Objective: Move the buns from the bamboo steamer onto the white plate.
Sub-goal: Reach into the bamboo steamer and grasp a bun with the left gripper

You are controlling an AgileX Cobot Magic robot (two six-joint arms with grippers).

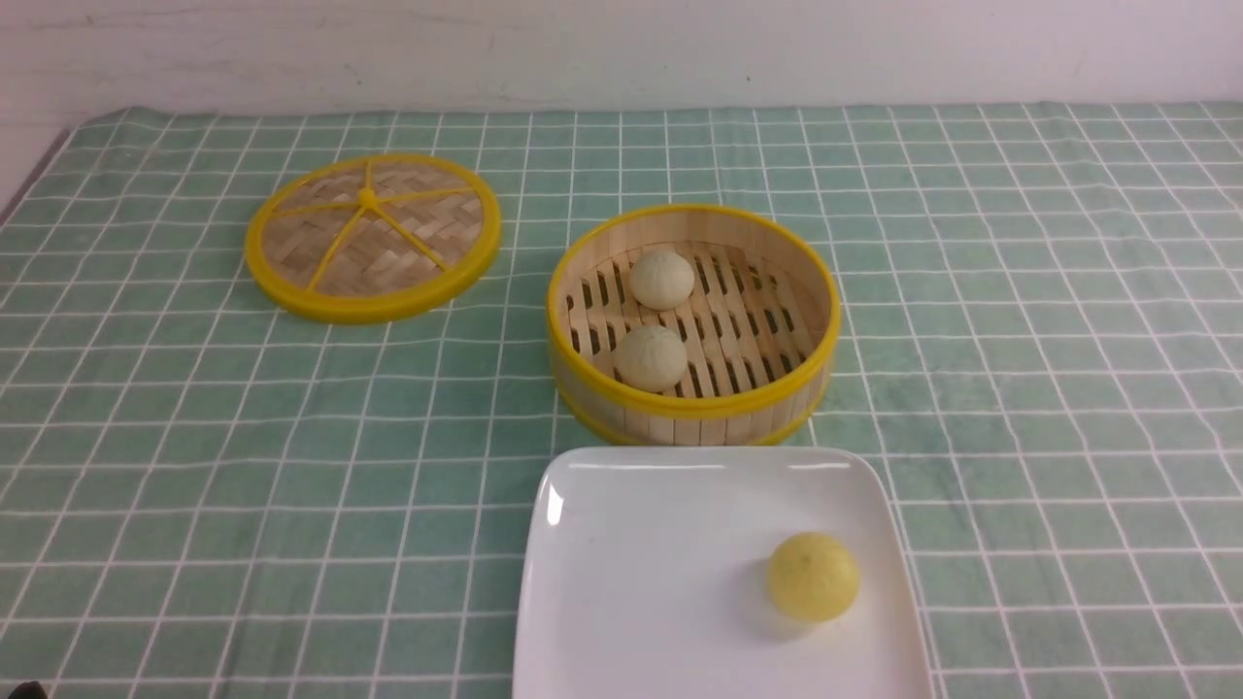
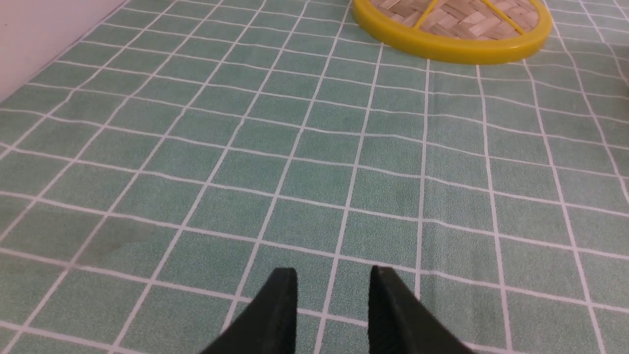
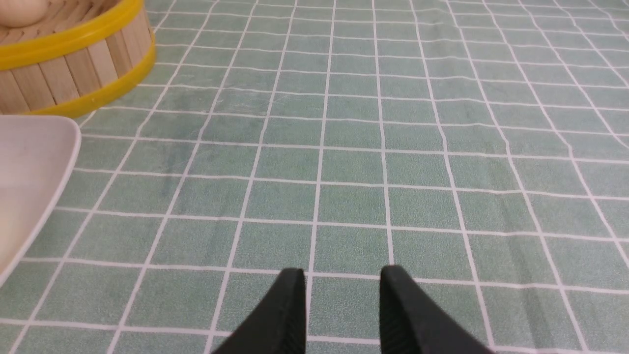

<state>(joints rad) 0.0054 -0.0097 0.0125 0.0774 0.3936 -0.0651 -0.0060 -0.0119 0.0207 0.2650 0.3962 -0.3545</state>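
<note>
Two pale cream buns lie in the bamboo steamer (image 1: 821,320), one at the back (image 1: 661,280) and one at the front left (image 1: 650,358). The white plate (image 1: 641,582) sits just in front of the steamer. Only a small tip of one gripper shows in the front view. In the left wrist view, my left gripper (image 2: 334,275) hangs open over bare cloth, nothing between its fingers. My right gripper (image 3: 343,275) is open too, over cloth to the right of the plate (image 3: 24,187) and the steamer (image 3: 73,64). A sliver of one bun (image 3: 19,12) peeks over the steamer rim.
A bright yellow bun (image 1: 813,577) rests on the plate's right side. The flat woven lid (image 1: 373,236) with yellow spokes lies at the back left; its edge (image 2: 452,29) lies ahead of the left gripper. Green checked cloth covers the table, with a white wall behind.
</note>
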